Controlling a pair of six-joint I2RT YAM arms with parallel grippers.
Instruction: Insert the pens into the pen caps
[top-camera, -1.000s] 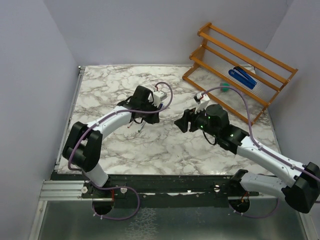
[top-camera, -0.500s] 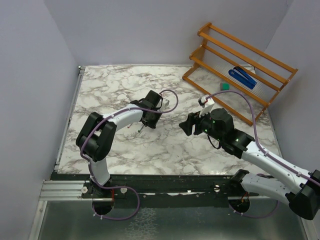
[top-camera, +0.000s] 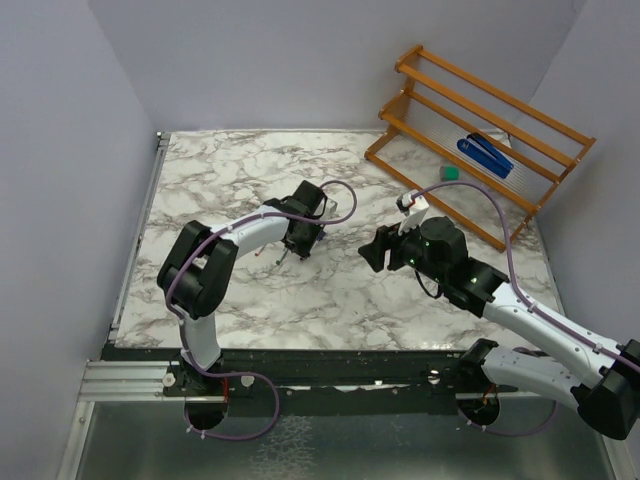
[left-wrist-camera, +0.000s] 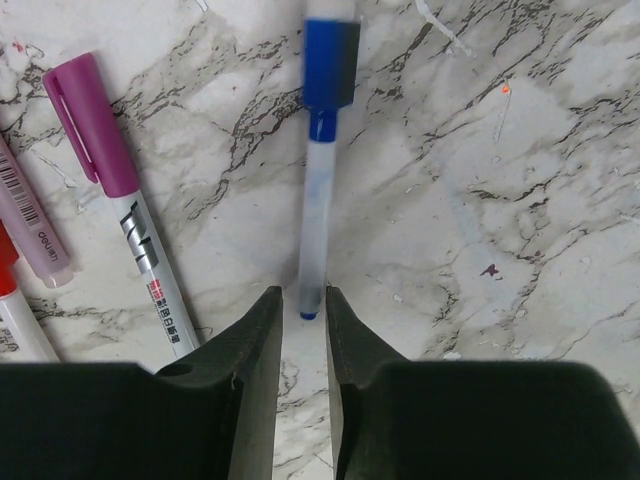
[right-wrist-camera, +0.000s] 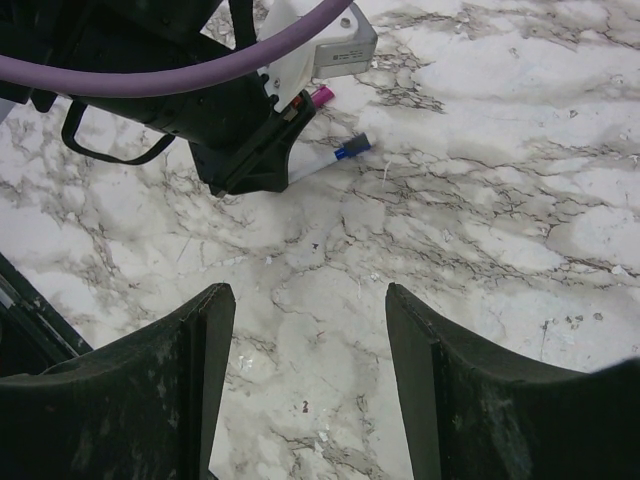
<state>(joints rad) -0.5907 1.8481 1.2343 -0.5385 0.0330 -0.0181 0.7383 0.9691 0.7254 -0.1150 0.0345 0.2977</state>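
A pale pen (left-wrist-camera: 318, 220) with a blue cap (left-wrist-camera: 330, 60) on its far end lies on the marble. Its tail end sits just between the tips of my left gripper (left-wrist-camera: 302, 292), whose jaws stand a narrow gap apart without pressing on it. To its left lie a magenta-capped pen (left-wrist-camera: 100, 130), a pink one (left-wrist-camera: 30, 220) and a red one (left-wrist-camera: 8, 300). In the top view my left gripper (top-camera: 298, 248) points down at the pens (top-camera: 280, 256). My right gripper (right-wrist-camera: 308, 295) is open and empty over bare marble, facing the blue pen (right-wrist-camera: 335, 157); in the top view it (top-camera: 368, 250) sits right of the left one.
An orange wooden rack (top-camera: 480, 120) stands at the back right, with a blue stapler-like object (top-camera: 485, 155) on it and a small green block (top-camera: 450, 172) at its foot. Purple cables loop over both wrists.
My left wrist has turned and come down towards the pens on the marble. My right gripper has stayed in about the same place.
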